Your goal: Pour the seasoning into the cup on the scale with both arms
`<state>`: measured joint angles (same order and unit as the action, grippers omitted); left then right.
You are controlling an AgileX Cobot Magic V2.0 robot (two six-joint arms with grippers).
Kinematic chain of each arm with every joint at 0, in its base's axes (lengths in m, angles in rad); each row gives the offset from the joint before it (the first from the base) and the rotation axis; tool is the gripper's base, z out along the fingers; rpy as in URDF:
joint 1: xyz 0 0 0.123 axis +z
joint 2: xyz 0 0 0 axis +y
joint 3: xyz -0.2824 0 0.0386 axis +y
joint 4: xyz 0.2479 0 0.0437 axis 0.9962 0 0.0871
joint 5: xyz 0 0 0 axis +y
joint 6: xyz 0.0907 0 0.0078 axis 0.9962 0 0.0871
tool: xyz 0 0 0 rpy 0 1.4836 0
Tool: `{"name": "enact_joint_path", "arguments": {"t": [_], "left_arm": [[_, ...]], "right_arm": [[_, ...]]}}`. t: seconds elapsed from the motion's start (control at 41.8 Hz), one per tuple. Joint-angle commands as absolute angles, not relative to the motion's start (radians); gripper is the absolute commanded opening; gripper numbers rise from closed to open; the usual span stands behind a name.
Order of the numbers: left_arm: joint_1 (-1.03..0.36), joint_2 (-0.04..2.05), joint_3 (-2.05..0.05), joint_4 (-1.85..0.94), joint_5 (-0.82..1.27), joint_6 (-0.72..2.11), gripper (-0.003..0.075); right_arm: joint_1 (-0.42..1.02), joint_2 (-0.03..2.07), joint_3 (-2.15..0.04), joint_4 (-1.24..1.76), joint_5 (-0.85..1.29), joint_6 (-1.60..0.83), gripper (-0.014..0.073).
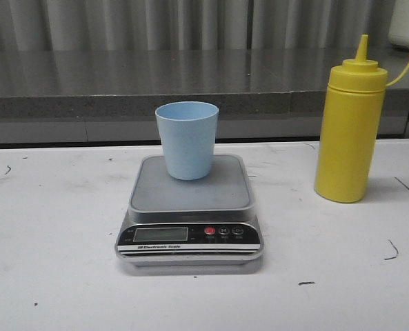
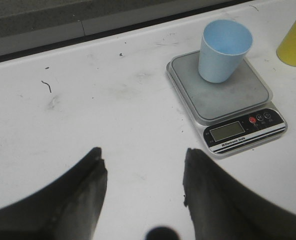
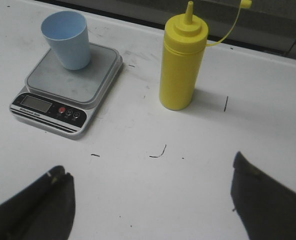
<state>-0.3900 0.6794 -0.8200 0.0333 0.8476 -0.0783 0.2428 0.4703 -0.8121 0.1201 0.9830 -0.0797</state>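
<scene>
The pale blue cup (image 1: 187, 139) stands upright on the back of the silver-grey scale (image 1: 189, 196) at the table's middle. The yellow seasoning bottle (image 1: 350, 131) stands upright on the table to the scale's right, its cap hanging open on a thin strap. No gripper shows in the front view. In the left wrist view my left gripper (image 2: 144, 167) is open and empty over bare table, short of the scale (image 2: 232, 95) and cup (image 2: 223, 50). In the right wrist view my right gripper (image 3: 150, 177) is wide open and empty, short of the bottle (image 3: 180, 65), scale (image 3: 70, 87) and cup (image 3: 68, 39).
The white table (image 1: 52, 227) has small dark scuff marks. A grey stone ledge (image 1: 121, 79) runs along the back behind the table's far edge, with a pale curtain above it.
</scene>
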Motion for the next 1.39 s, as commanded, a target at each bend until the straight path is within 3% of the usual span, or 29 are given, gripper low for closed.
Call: {"name": "enact_joint_path", "arguments": {"t": [0.0, 0.072, 0.239, 0.311, 0.359, 0.886, 1.365], "left_arm": [[-0.385, 0.679, -0.847, 0.034, 0.774, -0.085, 0.0355], [-0.385, 0.679, -0.847, 0.034, 0.774, -0.085, 0.0318], [-0.385, 0.679, -0.847, 0.034, 0.776, -0.085, 0.0075], [-0.385, 0.679, -0.847, 0.034, 0.776, -0.085, -0.0022], [-0.385, 0.679, -0.847, 0.034, 0.776, -0.085, -0.002], [-0.376, 0.644, -0.802, 0.028, 0.724, -0.085, -0.002], [-0.081, 0.171, -0.214, 0.027, 0.183, -0.085, -0.002]], "right_arm": [[0.246, 0.475, -0.844, 0.116, 0.927, -0.09, 0.0566], [0.246, 0.475, -0.844, 0.117, 0.928, -0.09, 0.0444], [0.246, 0.475, -0.844, 0.117, 0.924, -0.09, 0.0083], [0.246, 0.475, -0.844, 0.117, 0.924, -0.09, -0.0025], [0.246, 0.475, -0.844, 0.117, 0.925, -0.09, -0.0074], [0.246, 0.475, -0.844, 0.113, 0.94, -0.09, -0.0068], [0.246, 0.475, -0.844, 0.113, 0.94, -0.09, -0.0068]]}}
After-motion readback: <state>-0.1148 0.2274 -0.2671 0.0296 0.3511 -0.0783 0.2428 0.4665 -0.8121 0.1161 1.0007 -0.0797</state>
